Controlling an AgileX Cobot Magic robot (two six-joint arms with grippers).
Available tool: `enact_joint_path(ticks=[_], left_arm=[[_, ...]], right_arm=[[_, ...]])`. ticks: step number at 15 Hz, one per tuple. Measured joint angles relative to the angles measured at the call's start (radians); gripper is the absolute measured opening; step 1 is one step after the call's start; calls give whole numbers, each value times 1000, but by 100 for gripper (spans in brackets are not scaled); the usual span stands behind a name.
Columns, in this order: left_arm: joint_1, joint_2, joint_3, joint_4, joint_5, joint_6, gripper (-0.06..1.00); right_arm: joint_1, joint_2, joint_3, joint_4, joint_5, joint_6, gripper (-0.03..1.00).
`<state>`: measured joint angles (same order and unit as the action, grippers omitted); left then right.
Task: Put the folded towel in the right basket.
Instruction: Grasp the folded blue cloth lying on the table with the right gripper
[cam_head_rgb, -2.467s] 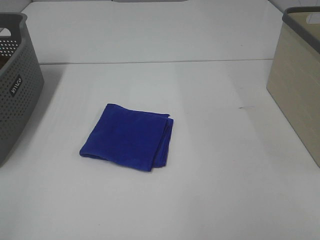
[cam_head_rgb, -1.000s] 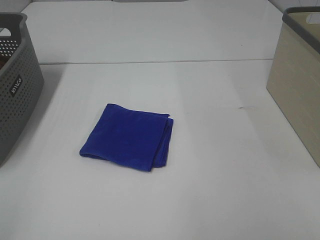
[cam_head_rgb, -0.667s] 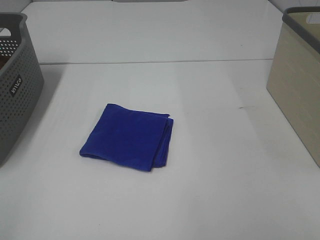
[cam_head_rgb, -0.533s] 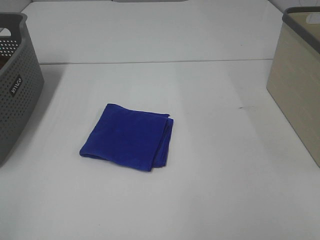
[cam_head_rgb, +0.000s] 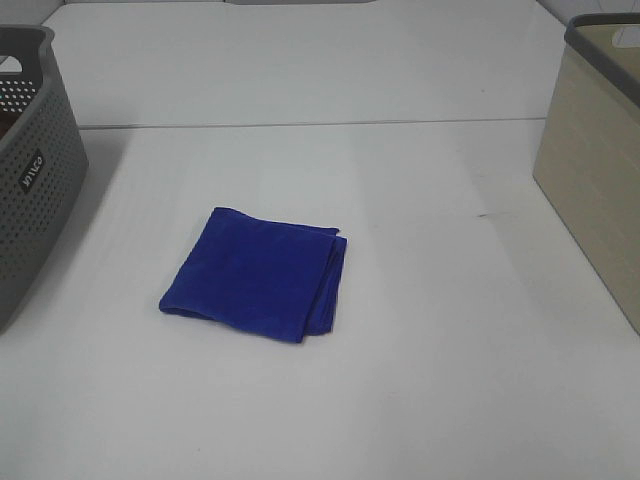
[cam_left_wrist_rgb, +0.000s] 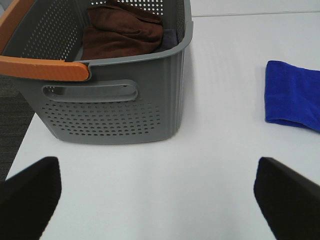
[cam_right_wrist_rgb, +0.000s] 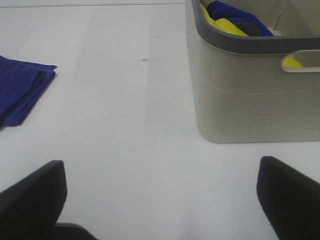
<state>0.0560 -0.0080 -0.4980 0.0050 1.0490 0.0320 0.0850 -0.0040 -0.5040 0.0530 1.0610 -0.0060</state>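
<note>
The folded blue towel (cam_head_rgb: 258, 274) lies flat on the white table, left of centre; it also shows in the left wrist view (cam_left_wrist_rgb: 295, 95) and the right wrist view (cam_right_wrist_rgb: 20, 90). The right basket (cam_head_rgb: 595, 160) is beige with a grey rim, at the table's right edge; the right wrist view shows it (cam_right_wrist_rgb: 250, 95) holding yellow and blue cloths. Neither arm shows in the exterior high view. My left gripper (cam_left_wrist_rgb: 157, 195) is open and empty, well short of the towel. My right gripper (cam_right_wrist_rgb: 160, 195) is open and empty, between towel and basket.
A grey perforated basket (cam_head_rgb: 30, 170) stands at the left edge; in the left wrist view it (cam_left_wrist_rgb: 110, 95) has an orange handle and holds a brown cloth (cam_left_wrist_rgb: 122, 32). A seam (cam_head_rgb: 310, 125) crosses the table behind the towel.
</note>
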Motion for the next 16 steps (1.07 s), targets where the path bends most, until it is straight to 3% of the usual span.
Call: enact_joint_path(ticks=[14, 16], left_arm=[[0, 0, 0, 3, 0, 0, 97], [0, 0, 0, 3, 0, 0, 97]], right_arm=[[0, 7, -4, -3, -2, -12, 98], [0, 142, -72, 36, 31, 6, 98]])
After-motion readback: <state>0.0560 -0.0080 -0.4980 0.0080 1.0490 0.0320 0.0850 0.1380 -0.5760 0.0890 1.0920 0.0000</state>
